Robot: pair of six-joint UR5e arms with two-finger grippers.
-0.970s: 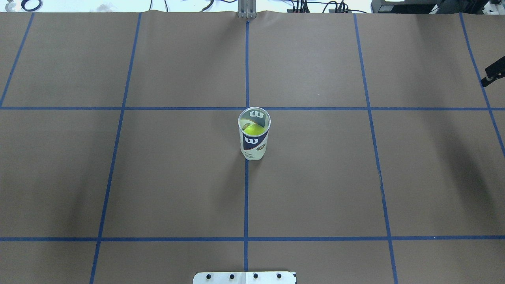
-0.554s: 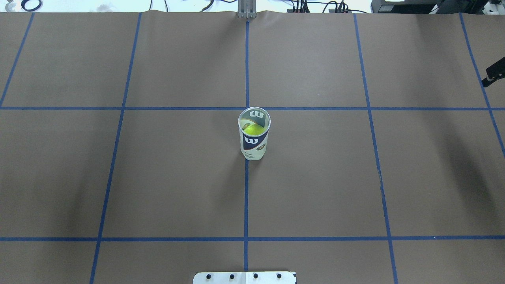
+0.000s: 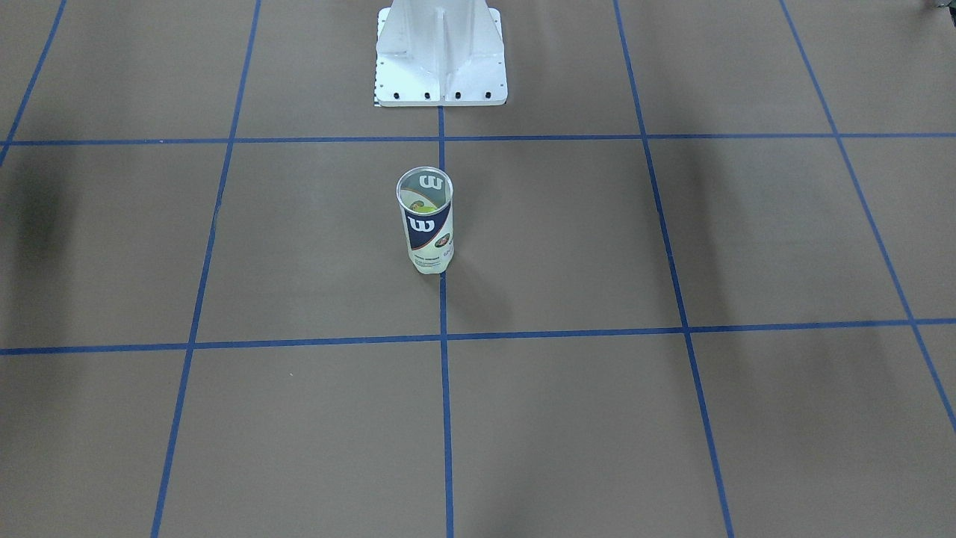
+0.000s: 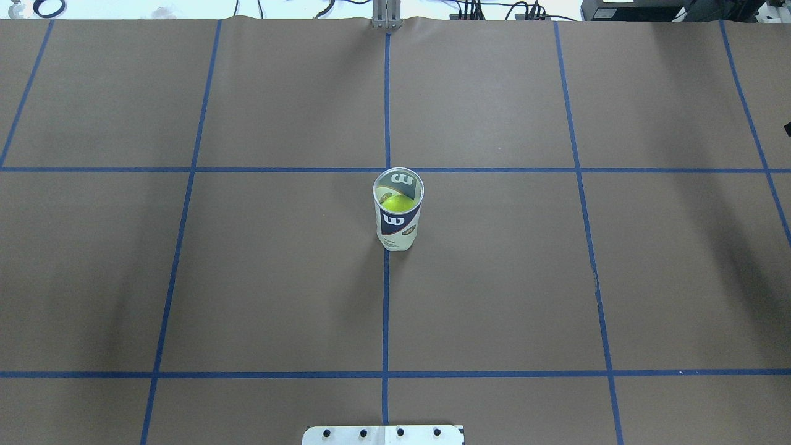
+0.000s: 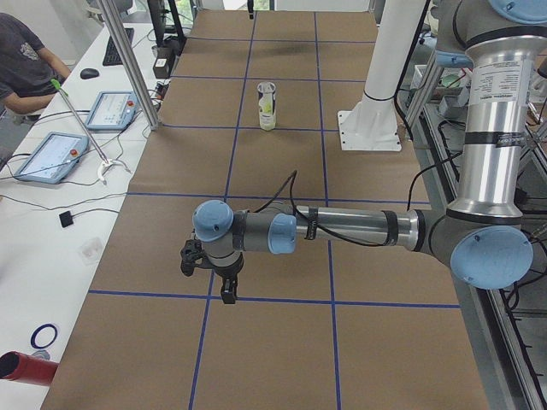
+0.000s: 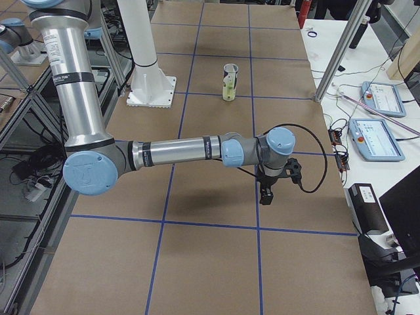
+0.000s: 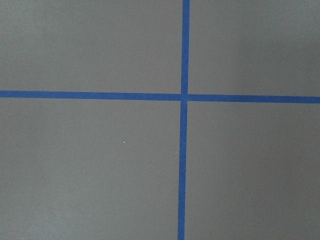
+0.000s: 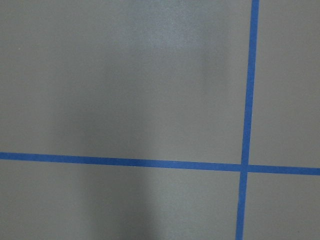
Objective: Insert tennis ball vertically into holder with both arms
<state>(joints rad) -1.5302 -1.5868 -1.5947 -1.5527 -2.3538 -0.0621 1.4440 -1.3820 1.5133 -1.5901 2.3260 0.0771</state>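
Observation:
The holder [image 4: 398, 213], a clear Wilson can with a navy and white label, stands upright at the table's middle on a blue tape line. A yellow-green tennis ball [image 4: 397, 202] sits inside it. The can also shows in the front view [image 3: 426, 224] and both side views [image 5: 267, 105] [image 6: 230, 81]. My left gripper [image 5: 224, 290] hangs over the table far from the can, and I cannot tell if it is open. My right gripper [image 6: 264, 195] hangs far out on the other side, state also unclear. Both wrist views show only brown paper and blue tape.
The white base plate [image 4: 383, 435] with its column [image 3: 441, 52] stands at the robot's edge of the table. An aluminium post [image 4: 385, 15] stands at the far edge. Tablets [image 5: 51, 156] and a seated person [image 5: 26, 64] are at the side bench.
The black gripper part at the overhead view's right edge has moved further right and is almost out of the view. The can and ball have not moved.

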